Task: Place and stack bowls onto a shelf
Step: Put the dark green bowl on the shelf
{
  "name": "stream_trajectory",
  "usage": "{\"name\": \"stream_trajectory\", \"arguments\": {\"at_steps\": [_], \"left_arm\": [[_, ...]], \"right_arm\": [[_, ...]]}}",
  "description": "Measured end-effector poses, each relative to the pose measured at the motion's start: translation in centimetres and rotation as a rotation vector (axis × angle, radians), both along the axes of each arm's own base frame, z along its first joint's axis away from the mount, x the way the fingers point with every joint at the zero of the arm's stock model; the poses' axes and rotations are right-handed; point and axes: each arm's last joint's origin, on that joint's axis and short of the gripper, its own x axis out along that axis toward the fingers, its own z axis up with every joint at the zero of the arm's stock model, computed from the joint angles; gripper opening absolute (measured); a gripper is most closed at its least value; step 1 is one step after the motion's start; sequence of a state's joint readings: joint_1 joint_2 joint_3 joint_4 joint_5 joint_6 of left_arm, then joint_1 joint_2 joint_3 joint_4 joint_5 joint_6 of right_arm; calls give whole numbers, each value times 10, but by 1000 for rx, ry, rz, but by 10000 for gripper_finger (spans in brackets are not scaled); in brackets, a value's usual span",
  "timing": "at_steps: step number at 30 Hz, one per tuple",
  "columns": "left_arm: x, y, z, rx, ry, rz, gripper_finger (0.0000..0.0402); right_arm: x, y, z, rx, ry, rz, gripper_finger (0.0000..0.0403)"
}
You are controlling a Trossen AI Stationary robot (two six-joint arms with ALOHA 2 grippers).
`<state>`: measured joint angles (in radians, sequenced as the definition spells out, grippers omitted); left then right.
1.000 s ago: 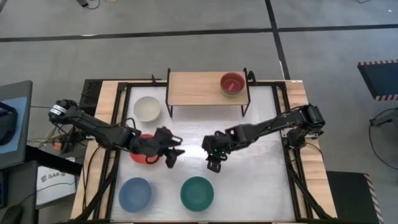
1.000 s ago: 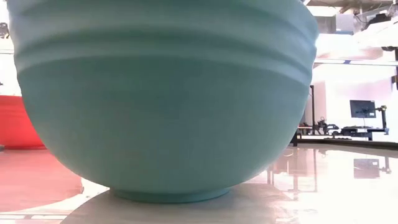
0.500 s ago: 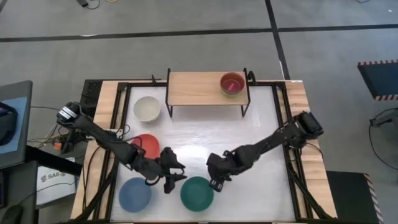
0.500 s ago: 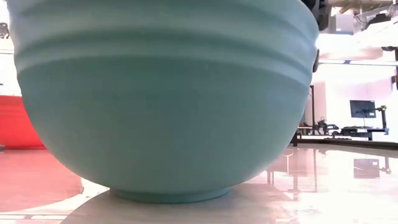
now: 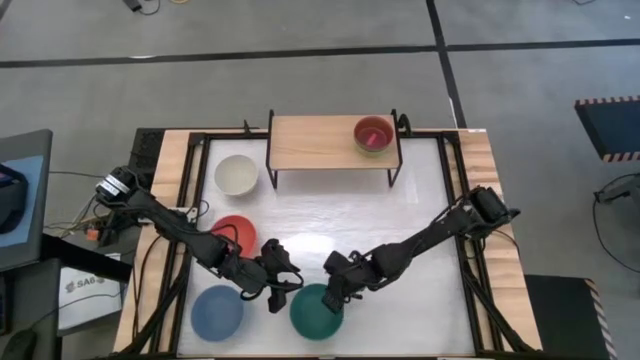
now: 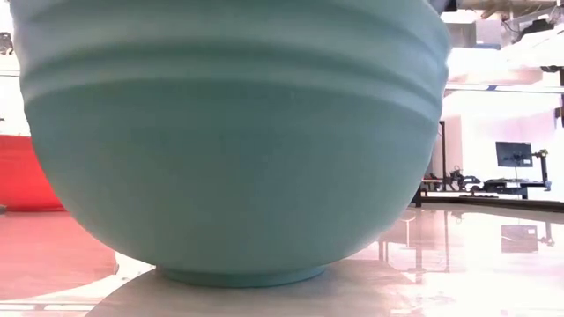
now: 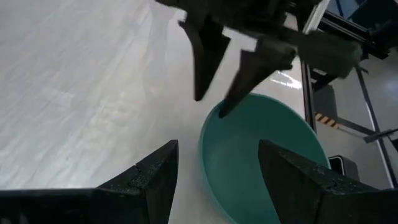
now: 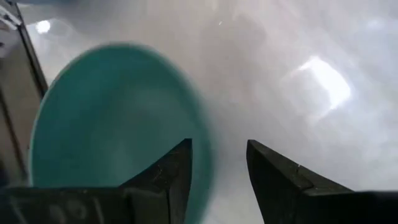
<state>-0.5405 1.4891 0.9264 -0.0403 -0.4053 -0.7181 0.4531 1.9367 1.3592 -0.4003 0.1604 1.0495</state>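
Converging on the dark green bowl (image 5: 317, 312) at the front of the bench (image 5: 420, 230), both arms reach in from opposite sides. The right gripper (image 5: 334, 293) sits over the bowl's near rim with its fingers apart; in the right wrist view the rim edge lies between the two dark fingers, one inside the bowl (image 8: 118, 124) and one outside, which looks like the set-up for a rim pinch. The left gripper (image 5: 278, 296) hovers just beside the bowl's other side, fingers also spread, with nothing between them but the bowl's edge ahead; in the left wrist view the right gripper's fingers (image 7: 211, 62) show dipping toward the rim. It seems to be there to steady or share the lift.

On the shelf (image 5: 310, 140) at the back, a dark red bowl (image 5: 374, 134) nested in an olive-green one occupies the right end, leaving the rest free. A white bowl (image 5: 236, 174), another red bowl (image 5: 232, 236) and a light blue bowl (image 5: 217, 312) rest on the bench, well apart, not yet shelved.
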Motion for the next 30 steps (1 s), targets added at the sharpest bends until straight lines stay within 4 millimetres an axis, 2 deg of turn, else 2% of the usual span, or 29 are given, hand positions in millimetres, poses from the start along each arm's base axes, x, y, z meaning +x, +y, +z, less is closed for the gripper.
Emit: {"name": "stream_trajectory", "arguments": {"at_steps": [6, 13, 16, 24, 27, 30], "left_arm": [[-1, 1, -1, 10, 11, 18, 206], [4, 10, -2, 24, 5, 72, 206], [7, 15, -1, 13, -2, 87, 206], [14, 26, -1, -56, 25, 15, 206], [15, 29, -2, -49, 38, 24, 203], [15, 33, -2, -35, 44, 71, 182]], "right_arm": [[-2, -3, -16, -13, 106, -12, 146], [-4, -3, -12, -17, 103, -18, 27], [-5, -5, -9, -52, 87, -64, 26], [0, -3, 34, -313, 50, -116, 29], [3, -3, 53, -401, 28, -67, 29], [5, -5, 72, -474, 20, -19, 32]]}}
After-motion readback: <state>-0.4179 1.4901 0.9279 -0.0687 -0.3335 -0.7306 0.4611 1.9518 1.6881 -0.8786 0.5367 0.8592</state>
